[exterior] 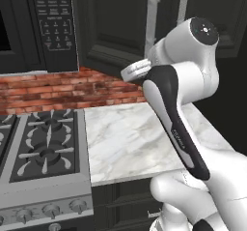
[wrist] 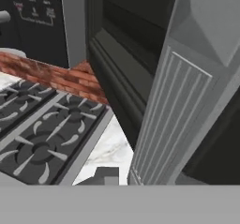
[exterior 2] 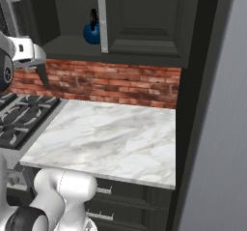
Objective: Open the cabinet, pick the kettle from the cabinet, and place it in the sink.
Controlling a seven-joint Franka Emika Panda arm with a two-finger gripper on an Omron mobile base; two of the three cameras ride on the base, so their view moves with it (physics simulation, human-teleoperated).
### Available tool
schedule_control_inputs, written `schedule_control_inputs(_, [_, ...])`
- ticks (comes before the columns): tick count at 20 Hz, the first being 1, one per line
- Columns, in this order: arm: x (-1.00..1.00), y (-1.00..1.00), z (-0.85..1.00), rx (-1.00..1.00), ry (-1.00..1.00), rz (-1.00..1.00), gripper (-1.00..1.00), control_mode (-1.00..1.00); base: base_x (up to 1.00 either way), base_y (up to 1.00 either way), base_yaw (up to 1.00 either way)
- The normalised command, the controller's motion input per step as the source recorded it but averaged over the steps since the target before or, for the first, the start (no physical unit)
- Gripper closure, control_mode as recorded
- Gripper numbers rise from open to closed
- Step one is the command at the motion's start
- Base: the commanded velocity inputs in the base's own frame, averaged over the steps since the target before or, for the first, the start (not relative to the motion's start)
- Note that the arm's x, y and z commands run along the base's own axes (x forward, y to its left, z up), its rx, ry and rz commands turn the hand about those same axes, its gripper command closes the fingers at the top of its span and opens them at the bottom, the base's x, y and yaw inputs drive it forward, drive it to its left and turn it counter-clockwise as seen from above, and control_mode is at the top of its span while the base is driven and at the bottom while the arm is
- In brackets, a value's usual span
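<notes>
The black cabinet (exterior 2: 144,22) has its left door (exterior: 116,27) swung out toward me and its right door closed. Inside, on the shelf, sits the dark-blue kettle (exterior 2: 90,32), partly behind the right door's silver handle (exterior 2: 102,22). My gripper (exterior 2: 41,70) is at the lower end of the open door's bar handle (wrist: 171,120), which fills the right of the hand view. One dark fingertip (wrist: 107,175) shows just left of the bar, with a small gap between them. In the left base view my own arm covers the gripper. The sink is out of view.
A black microwave (exterior: 53,22) hangs left of the cabinet, above a gas stove (exterior: 43,148). A white marble counter (exterior 2: 111,138) lies below the cabinet, in front of a red brick wall (exterior 2: 106,82). A tall dark panel (exterior 2: 198,104) bounds the counter on the right.
</notes>
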Motion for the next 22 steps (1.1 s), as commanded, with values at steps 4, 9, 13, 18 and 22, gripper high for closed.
schedule_control_inputs(4, [-0.30, 0.48, -0.01, 0.05, 0.00, 0.00, 1.00, -1.00, 0.00, 0.00, 0.00])
schedule_control_inputs(9, [-0.23, 0.36, -0.03, 0.10, 0.00, 0.00, 1.00, -1.00, 0.00, 0.00, 0.00])
schedule_control_inputs(13, [-0.15, 0.20, -0.06, 0.16, 0.00, 0.00, -1.00, -1.00, 0.00, 0.00, 0.00])
schedule_control_inputs(18, [-0.38, -0.14, -0.02, 0.26, 0.00, 0.00, -1.00, -1.00, 0.00, 0.00, 0.00])
schedule_control_inputs(22, [-0.62, -0.31, 0.02, 0.36, 0.00, 0.00, -1.00, -1.00, 0.00, 0.00, 0.00])
